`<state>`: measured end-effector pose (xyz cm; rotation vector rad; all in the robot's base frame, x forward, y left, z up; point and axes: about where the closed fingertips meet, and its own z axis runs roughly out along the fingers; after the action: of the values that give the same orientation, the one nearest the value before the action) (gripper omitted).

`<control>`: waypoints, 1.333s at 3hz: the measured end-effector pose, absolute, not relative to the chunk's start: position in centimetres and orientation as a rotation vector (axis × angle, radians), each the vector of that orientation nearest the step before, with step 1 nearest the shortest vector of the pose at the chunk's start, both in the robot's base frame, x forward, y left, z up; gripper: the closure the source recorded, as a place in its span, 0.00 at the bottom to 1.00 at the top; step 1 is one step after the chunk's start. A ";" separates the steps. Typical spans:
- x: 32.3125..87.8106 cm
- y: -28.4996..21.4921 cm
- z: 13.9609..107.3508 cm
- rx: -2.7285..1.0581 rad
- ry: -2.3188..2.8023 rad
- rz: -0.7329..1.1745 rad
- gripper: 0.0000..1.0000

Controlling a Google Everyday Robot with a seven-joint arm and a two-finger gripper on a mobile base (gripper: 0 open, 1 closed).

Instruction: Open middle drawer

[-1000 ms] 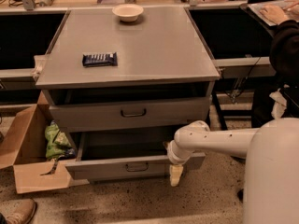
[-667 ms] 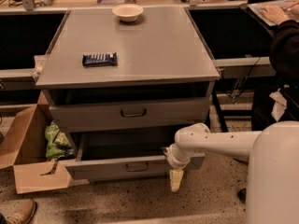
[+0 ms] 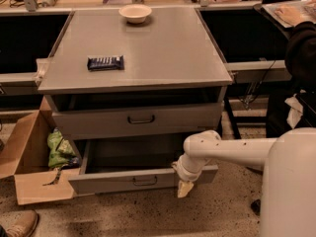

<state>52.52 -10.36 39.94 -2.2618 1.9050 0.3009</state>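
The grey cabinet [image 3: 133, 58] has a drawer pulled well out low down, the middle drawer [image 3: 108, 181], with a small dark loop handle [image 3: 144, 180] at the centre of its front. Its inside looks dark and empty. My gripper [image 3: 185, 186] hangs at the right part of that drawer's front, right of the handle and not on it, with a cream tip pointing down to the floor. My white arm [image 3: 232, 149] reaches in from the right. The drawer above [image 3: 138, 120] stands slightly out, with a dark gap over it.
On the cabinet top lie a dark snack bar [image 3: 105, 62] and a pale bowl [image 3: 135, 13]. An open cardboard box [image 3: 29, 162] with a green bag [image 3: 59, 149] stands on the floor at the left. A shoe [image 3: 17, 223] is at the bottom left. A dark chair [image 3: 301, 83] is at the right.
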 end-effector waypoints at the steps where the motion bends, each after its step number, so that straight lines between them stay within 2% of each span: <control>1: 52.6 -10.4 40.1 -2.263 1.905 0.301 0.63; 2: 52.6 -10.4 40.6 -2.258 1.901 0.289 0.86; 3: 51.6 -10.3 41.1 -2.263 1.888 0.284 0.99; 4: 51.6 -10.3 41.1 -2.263 1.888 0.284 0.75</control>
<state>51.59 -10.31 41.13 -2.2629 1.8883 0.2840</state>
